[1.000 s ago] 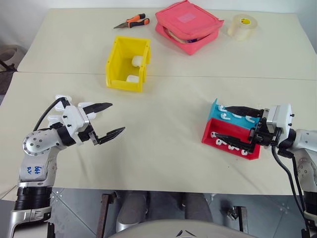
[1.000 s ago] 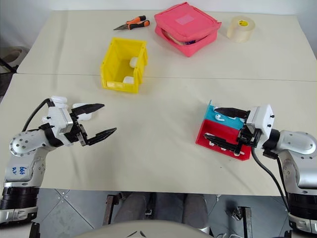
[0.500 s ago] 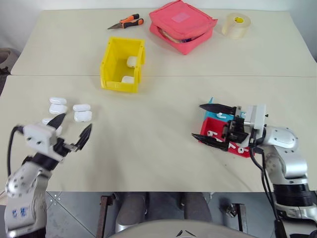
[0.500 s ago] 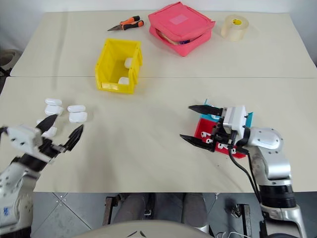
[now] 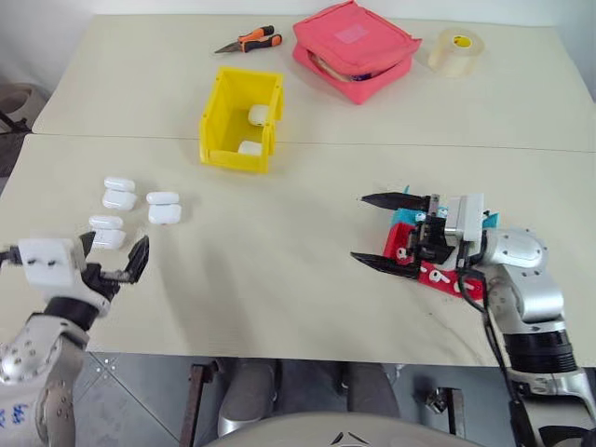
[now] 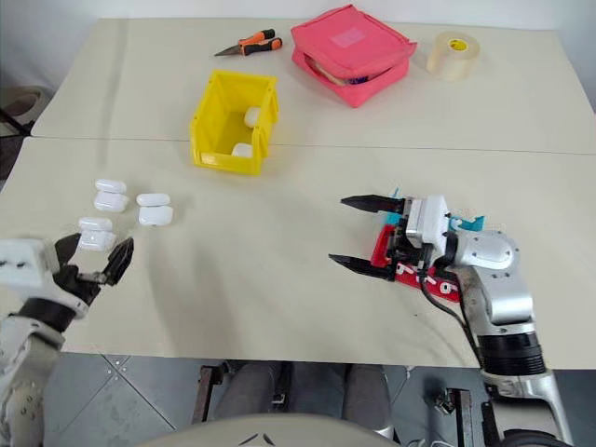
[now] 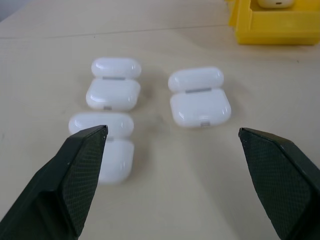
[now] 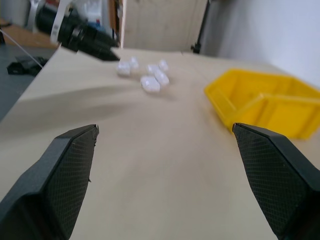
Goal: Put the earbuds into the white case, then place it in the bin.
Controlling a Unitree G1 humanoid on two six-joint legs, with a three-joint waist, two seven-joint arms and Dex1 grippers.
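You have three open glossy white earbud cases [image 5: 119, 193] grouped at the table's [image 5: 279, 270] left, just ahead of the left gripper [image 5: 110, 264]. The bright yellow plastic bin [image 5: 240, 119] sits behind them, holding two cases. Behind it lie orange-handled pliers [image 5: 250, 40]; right of those come the pink zip pouch [image 5: 354, 48], then the tape roll [image 5: 455, 49]. The red-and-blue tray [image 5: 438, 270] with tiny white earbuds [image 5: 430, 274] lies at the right, under the right gripper [image 5: 380, 230].

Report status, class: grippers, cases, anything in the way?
Left gripper open, near three open white cases. Right gripper open, empty, beside the red-and-blue tray. Path to yellow bin unobstructed.
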